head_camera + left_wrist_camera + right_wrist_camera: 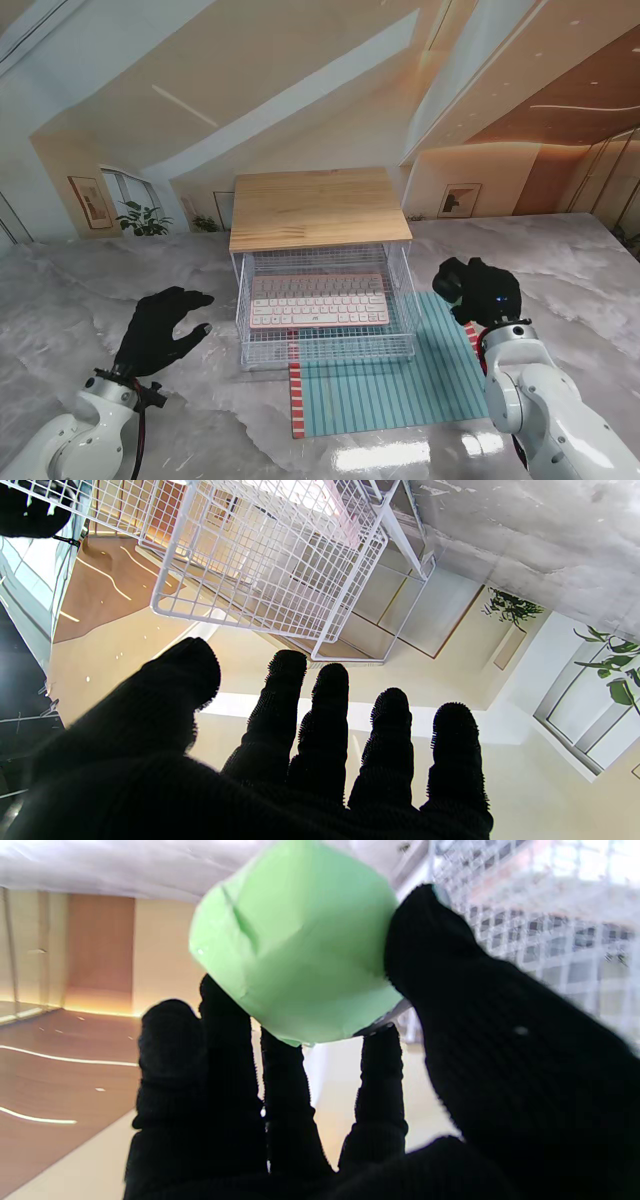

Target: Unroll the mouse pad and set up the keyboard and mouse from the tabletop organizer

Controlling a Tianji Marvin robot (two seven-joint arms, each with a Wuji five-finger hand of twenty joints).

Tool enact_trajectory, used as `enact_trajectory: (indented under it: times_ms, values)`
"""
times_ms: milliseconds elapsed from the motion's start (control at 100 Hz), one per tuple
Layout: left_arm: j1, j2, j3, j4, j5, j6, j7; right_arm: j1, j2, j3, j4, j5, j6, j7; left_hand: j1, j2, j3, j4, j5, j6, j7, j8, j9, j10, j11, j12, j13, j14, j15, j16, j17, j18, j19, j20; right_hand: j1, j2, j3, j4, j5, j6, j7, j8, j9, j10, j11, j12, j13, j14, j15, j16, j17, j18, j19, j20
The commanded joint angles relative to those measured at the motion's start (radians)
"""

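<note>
Wire organizer point(325, 345) around keyboard point(319, 301), atop teal mouse pad point(400, 390).

The green object point(295, 945) gripped in the right hand point(350, 1080) is blurred in the right wrist view — its identity cannot be told, and the stand view hides it behind the fingers; the mouse pad point(400, 385) runs under the wire organizer point(325, 310), its far part hidden; the keyboard point(318, 301) shows plainly through the organizer's open top.

A white-and-pink keyboard point(319, 302) is lying flat inside the wire organizer point(325, 345) — which is sitting on the unrolled teal striped mouse pad point(400, 385).
</note>
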Motion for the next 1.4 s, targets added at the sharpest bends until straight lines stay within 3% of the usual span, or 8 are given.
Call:
enact_trajectory:
  times_ms: [0,410,720,840,910,940,1120,1390]
  values:
    - [0.006,-0.004,0.001,-0.009,0.001,-0.001,-0.016,0.011,0.0,-0.019,0.036,-0.004,0.014,0.026,-0.033,0.005,-0.01,-0.002,-0.012,0.007,-0.01,-0.013,-0.035,0.002,-0.005,0.0,-0.012,-0.031,-0.006,-0.006,-0.009,-0.021,-0.013,-0.006,0.234,0.101,0.163,0.086,0.036,0.003,0.006,0.005,0.076,-0.059,0.095,0.053,0.125,-0.088,0.208,0.047,-0.003,-0.015,0.049,0.039]
    - [0.013,-0.004,-0.005,-0.017,0.007,-0.002,-0.017,0.111,0.006,-0.147,0.203,0.033,0.155,0.091,-0.034,0.005,-0.011,-0.002,-0.012,0.005,-0.01,-0.013,-0.035,0.003,-0.005,0.0,-0.012,-0.031,-0.006,-0.006,-0.009,-0.02,-0.013,-0.006,0.234,0.113,0.16,0.086,0.043,0.007,0.0,0.009,0.076,-0.056,0.1,0.054,0.123,-0.085,0.218,0.047,-0.007,-0.011,0.059,0.042]
    - [0.017,-0.004,-0.007,-0.023,0.009,0.003,-0.015,0.137,0.007,-0.18,0.266,0.049,0.221,0.101,-0.034,0.005,-0.01,-0.002,-0.013,0.008,-0.011,-0.013,-0.035,0.003,-0.005,0.0,-0.013,-0.028,-0.006,-0.006,-0.009,-0.02,-0.014,-0.006,0.207,0.138,0.131,0.09,0.028,0.008,-0.008,0.01,0.039,-0.046,0.095,0.044,0.085,-0.065,0.206,0.049,-0.052,0.001,0.05,0.037]
    - [0.016,-0.004,-0.005,-0.024,0.007,0.004,-0.018,0.136,0.004,-0.182,0.272,0.065,0.228,0.103,-0.034,0.005,-0.01,-0.002,-0.013,0.006,-0.011,-0.013,-0.036,0.003,-0.005,0.0,-0.013,-0.03,-0.006,-0.006,-0.009,-0.02,-0.014,-0.006,0.13,0.162,0.106,0.136,0.007,0.013,-0.026,0.004,-0.018,-0.045,0.079,0.051,0.033,-0.057,0.148,0.079,-0.119,0.027,0.034,0.022]
    - [0.016,-0.003,-0.005,-0.024,0.006,0.005,-0.02,0.136,0.004,-0.183,0.273,0.068,0.233,0.104,-0.034,0.004,-0.01,-0.002,-0.012,0.007,-0.011,-0.013,-0.036,0.003,-0.005,0.0,-0.012,-0.029,-0.006,-0.006,-0.009,-0.02,-0.014,-0.006,0.049,0.181,0.124,0.223,-0.011,0.02,-0.039,0.001,-0.054,-0.049,0.044,0.074,-0.011,-0.069,0.102,0.12,-0.173,0.038,0.029,0.013]
    - [0.015,-0.003,-0.005,-0.024,0.006,0.005,-0.021,0.135,0.004,-0.183,0.272,0.068,0.235,0.107,-0.034,0.005,-0.01,-0.002,-0.013,0.008,-0.011,-0.013,-0.036,0.002,-0.005,0.0,-0.013,-0.03,-0.006,-0.006,-0.009,-0.02,-0.014,-0.006,0.033,0.179,0.123,0.236,-0.017,0.018,-0.044,0.0,-0.068,-0.051,0.032,0.072,-0.031,-0.067,0.082,0.123,-0.196,0.043,0.024,0.011]
    - [0.016,-0.003,-0.006,-0.026,0.007,0.004,-0.022,0.13,0.003,-0.18,0.269,0.074,0.233,0.105,-0.033,0.005,-0.011,-0.002,-0.013,0.006,-0.011,-0.013,-0.036,0.003,-0.005,0.0,-0.013,-0.03,-0.006,-0.006,-0.009,-0.02,-0.014,-0.006,-0.05,0.156,0.105,0.243,-0.051,0.023,-0.071,-0.007,-0.137,-0.063,-0.021,0.056,-0.111,-0.046,-0.011,0.119,-0.282,0.057,0.015,0.013]
    - [0.015,-0.003,-0.005,-0.026,0.008,0.005,-0.023,0.129,-0.004,-0.176,0.274,0.116,0.217,0.088,-0.034,0.004,-0.01,-0.001,-0.012,0.008,-0.011,-0.013,-0.036,0.003,-0.005,0.0,-0.013,-0.03,-0.006,-0.006,-0.009,-0.02,-0.014,-0.006,-0.106,0.151,0.081,0.245,-0.056,0.04,-0.078,-0.007,-0.138,-0.061,-0.03,0.052,-0.092,-0.042,-0.028,0.118,-0.27,0.06,0.022,0.014]
